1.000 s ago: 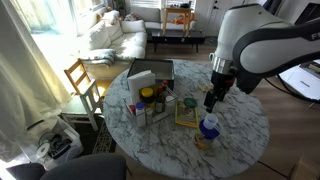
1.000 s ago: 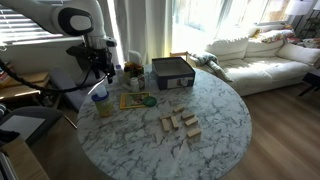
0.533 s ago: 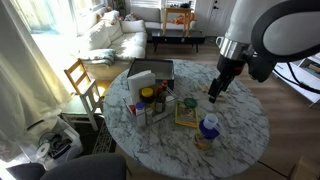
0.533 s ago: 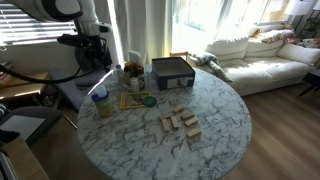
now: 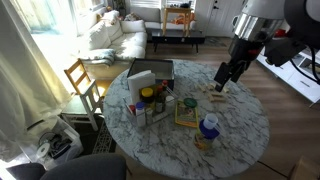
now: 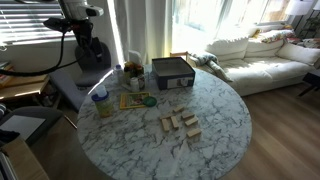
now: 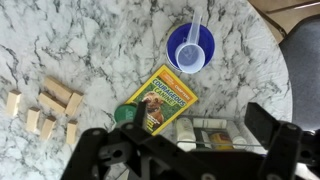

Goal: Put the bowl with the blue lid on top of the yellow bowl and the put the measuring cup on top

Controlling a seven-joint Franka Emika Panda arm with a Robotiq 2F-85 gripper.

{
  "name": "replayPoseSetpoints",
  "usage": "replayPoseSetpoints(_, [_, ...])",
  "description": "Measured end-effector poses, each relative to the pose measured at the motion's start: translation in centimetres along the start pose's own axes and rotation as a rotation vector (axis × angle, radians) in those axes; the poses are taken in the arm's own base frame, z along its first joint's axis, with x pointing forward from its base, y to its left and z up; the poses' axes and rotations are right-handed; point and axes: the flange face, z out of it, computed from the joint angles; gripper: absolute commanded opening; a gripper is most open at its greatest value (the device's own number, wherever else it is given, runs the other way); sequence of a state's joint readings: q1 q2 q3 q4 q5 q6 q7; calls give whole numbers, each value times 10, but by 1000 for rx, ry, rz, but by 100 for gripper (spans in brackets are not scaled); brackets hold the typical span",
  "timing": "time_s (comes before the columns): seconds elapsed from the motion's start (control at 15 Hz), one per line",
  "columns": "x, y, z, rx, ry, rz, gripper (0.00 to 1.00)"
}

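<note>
The bowl with the blue lid (image 5: 208, 129) stands near the table's edge in both exterior views; the stack also shows here (image 6: 100, 101). A clear measuring cup (image 7: 193, 52) rests on the blue lid (image 7: 176, 40), handle pointing away. In the wrist view the yellow bowl is hidden under the lid. My gripper (image 5: 222, 87) hangs well above the table, apart from the stack. Its fingers (image 7: 175, 150) are spread wide and hold nothing.
A yellow book (image 7: 160, 98) lies mid-table with a green round lid (image 7: 125, 115) beside it. Several wooden blocks (image 7: 45, 110) lie further along. A wire rack of jars (image 7: 210, 135) sits under the gripper. A grey box (image 5: 150, 72) and a chair (image 5: 85, 80) stand beyond.
My gripper has risen. The stack with the measuring cup on top has stayed put.
</note>
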State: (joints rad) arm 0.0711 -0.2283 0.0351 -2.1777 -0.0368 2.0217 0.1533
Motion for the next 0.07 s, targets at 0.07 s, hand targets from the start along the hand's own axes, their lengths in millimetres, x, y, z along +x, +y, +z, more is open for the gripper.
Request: replayPoseSetpoints(0.07, [-1,0,-1,0,1,6,100])
